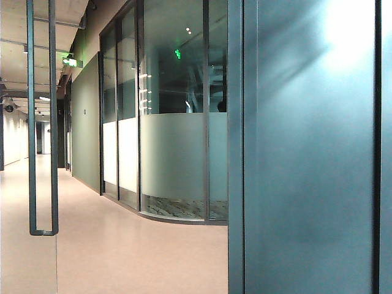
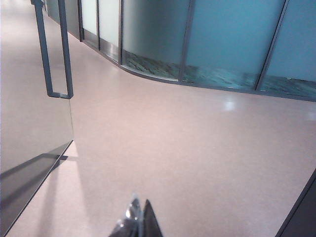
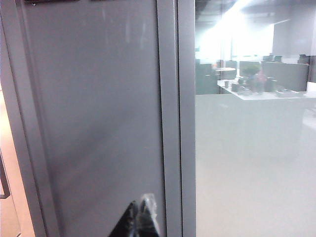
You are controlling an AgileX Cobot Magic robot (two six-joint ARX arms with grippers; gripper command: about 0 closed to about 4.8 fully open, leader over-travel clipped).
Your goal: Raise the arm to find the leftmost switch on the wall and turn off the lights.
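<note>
I cannot tell whether any part of the switches shows. In the left wrist view my left gripper [image 2: 140,202] is shut with nothing in it, its tips pressed together above the pinkish corridor floor [image 2: 187,143]. My right gripper [image 3: 140,201] is also shut and empty, close in front of a grey wall panel [image 3: 94,113] next to a metal frame post [image 3: 175,118]. A thin dark strip [image 3: 54,1] crosses that panel's upper edge; I cannot tell what it is. Neither gripper appears in the exterior view.
A glass door with a long dark handle [image 1: 43,122] stands at the left. A curved frosted glass wall [image 1: 171,159] lines the corridor. A dark teal panel [image 1: 306,159] fills the right. Behind the glass [image 3: 252,98] lies an office with desks.
</note>
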